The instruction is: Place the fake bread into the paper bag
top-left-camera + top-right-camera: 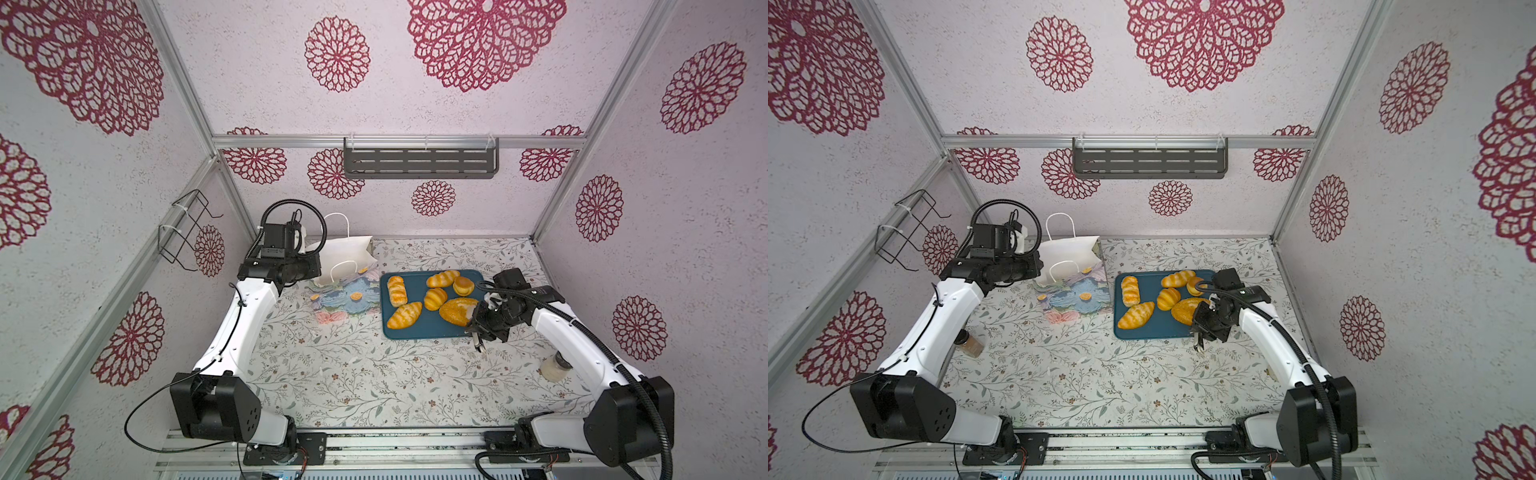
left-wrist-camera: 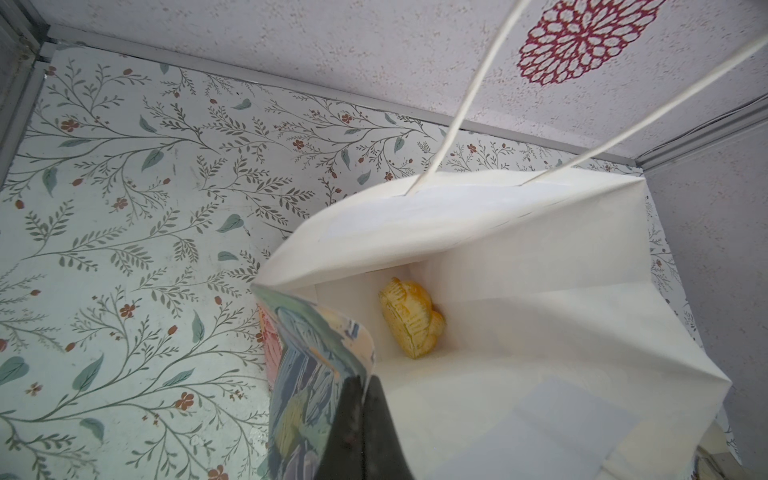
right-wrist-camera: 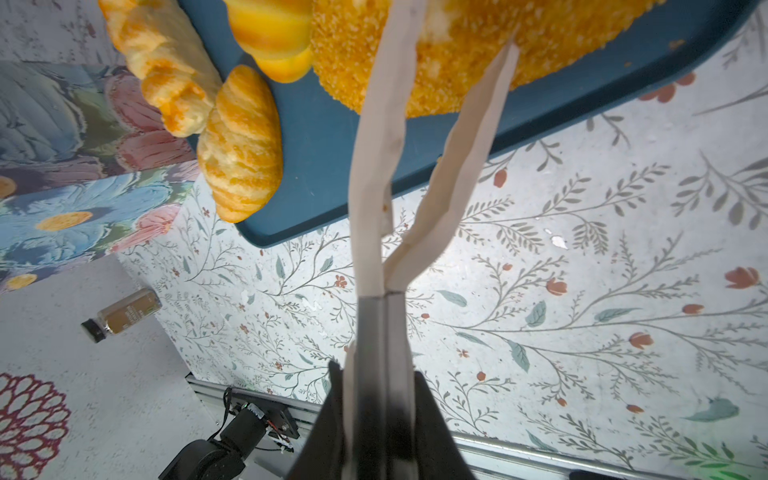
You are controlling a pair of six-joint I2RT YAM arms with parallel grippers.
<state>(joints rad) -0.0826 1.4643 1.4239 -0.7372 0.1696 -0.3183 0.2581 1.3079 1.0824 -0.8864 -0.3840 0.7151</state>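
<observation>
The paper bag (image 1: pixel 347 253) stands upright at the back left with its white inside showing and its flowered front (image 1: pixel 1075 297) facing forward. My left gripper (image 2: pixel 365 384) is shut on the bag's rim; in both top views the wrist hides it. One yellow fake bread (image 2: pixel 411 322) lies at the bag's bottom. Several more lie on the teal tray (image 1: pixel 432 328). My right gripper (image 1: pixel 478 343) (image 3: pixel 380 374) is shut on the cream tongs (image 3: pixel 374 166). The tongs' tips reach onto the large oval loaf (image 1: pixel 455 311) (image 3: pixel 457 54), with a strip of it between them.
A brown spice bottle (image 1: pixel 969 343) lies beside the left arm. A white jar (image 1: pixel 555 368) stands by the right arm. A wire rack (image 1: pixel 183 232) hangs on the left wall and a dark shelf (image 1: pixel 419 162) on the back wall.
</observation>
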